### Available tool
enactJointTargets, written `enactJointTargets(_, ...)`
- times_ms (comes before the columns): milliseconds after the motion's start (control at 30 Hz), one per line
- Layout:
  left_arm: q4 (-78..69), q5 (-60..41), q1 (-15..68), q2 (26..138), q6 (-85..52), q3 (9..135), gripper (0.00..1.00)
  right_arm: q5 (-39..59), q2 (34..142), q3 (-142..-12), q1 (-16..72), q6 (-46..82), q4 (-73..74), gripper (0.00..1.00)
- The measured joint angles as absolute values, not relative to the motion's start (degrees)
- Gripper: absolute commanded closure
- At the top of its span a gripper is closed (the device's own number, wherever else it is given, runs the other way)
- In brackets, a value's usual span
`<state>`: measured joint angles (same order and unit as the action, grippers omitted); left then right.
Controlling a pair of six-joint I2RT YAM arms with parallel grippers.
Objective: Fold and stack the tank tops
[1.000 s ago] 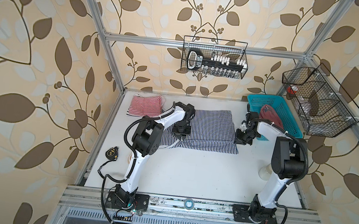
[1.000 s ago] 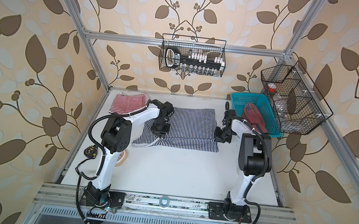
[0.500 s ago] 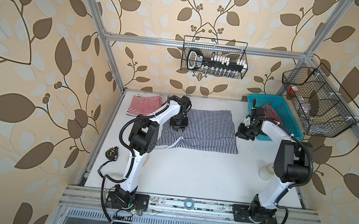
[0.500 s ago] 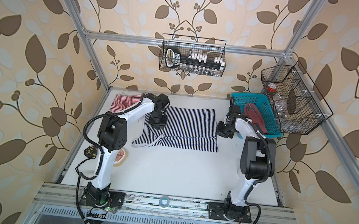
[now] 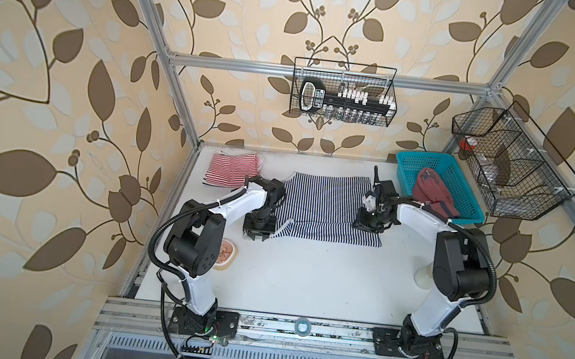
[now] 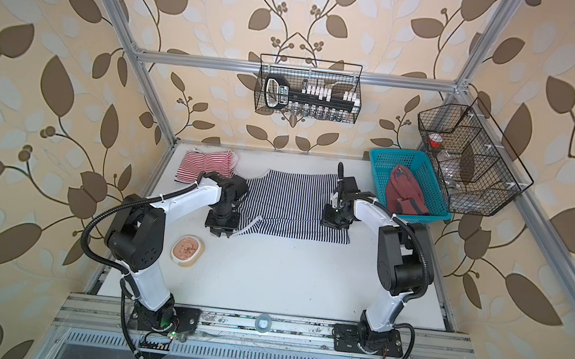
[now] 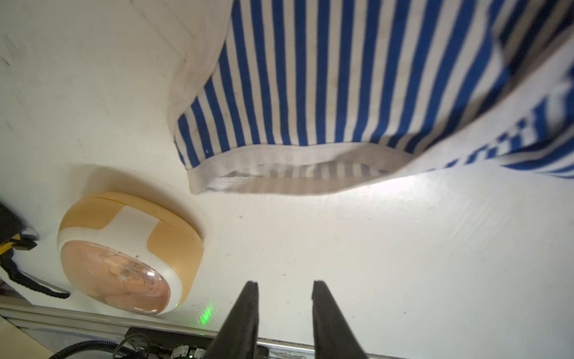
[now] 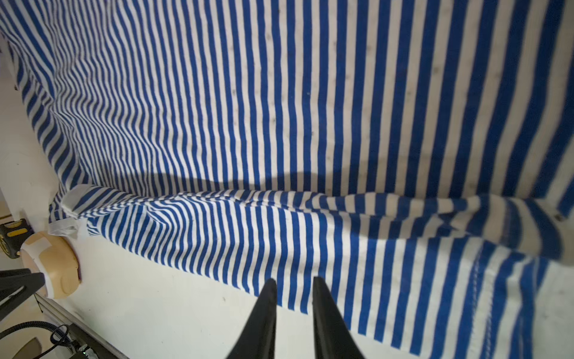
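The navy-white striped tank top (image 5: 326, 205) (image 6: 291, 202) lies spread flat mid-table, with a fold line across its near part (image 8: 310, 199). My left gripper (image 5: 255, 236) (image 7: 284, 284) hovers open beside its near left corner with white trim (image 7: 279, 161), nothing between the fingers. My right gripper (image 5: 367, 227) (image 8: 293, 279) stands over the top's near right edge, jaws narrowly apart and empty. The red-white striped tank top (image 5: 233, 169) (image 6: 206, 167) lies folded at the back left. The dusty red tank top (image 5: 434, 194) (image 6: 405, 195) sits in the teal basket (image 5: 424, 157) (image 6: 394, 156).
A round tan case with a clear lid (image 5: 226, 253) (image 6: 187, 250) (image 7: 124, 248) lies near the left arm. Wire baskets hang on the back wall (image 5: 343, 92) and right wall (image 5: 514, 162). A tape roll (image 5: 302, 325) sits on the front rail.
The left gripper has come from over the top's left part to its near left corner and opened wider. The right gripper moved from beside the basket onto the top's near right part.
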<state>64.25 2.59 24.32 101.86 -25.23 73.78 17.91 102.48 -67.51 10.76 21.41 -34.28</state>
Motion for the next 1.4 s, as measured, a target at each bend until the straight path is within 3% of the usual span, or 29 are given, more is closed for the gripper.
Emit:
enactJointTargets(733, 57.1, 9.1, 17.1, 107.4, -30.5, 73.6, 0.54, 17.8, 104.4, -67.5, 10.9, 21.4, -33.2, 0.78)
enactJointTargets(1100, 53.7, 7.0, 16.4, 109.6, -31.8, 72.4, 0.80, 17.8, 104.4, -66.7, 10.7, 21.4, -32.7, 0.78)
enactJointTargets(1200, 53.4, 6.1, 16.0, 109.6, -31.9, 72.2, 0.93, 17.8, 104.4, -65.8, 10.7, 21.4, -32.4, 0.83)
enactJointTargets(1400, 53.4, 5.7, 13.7, 108.7, -31.5, 71.0, 1.00, 17.8, 105.4, -65.1, 10.6, 21.1, -31.7, 0.97)
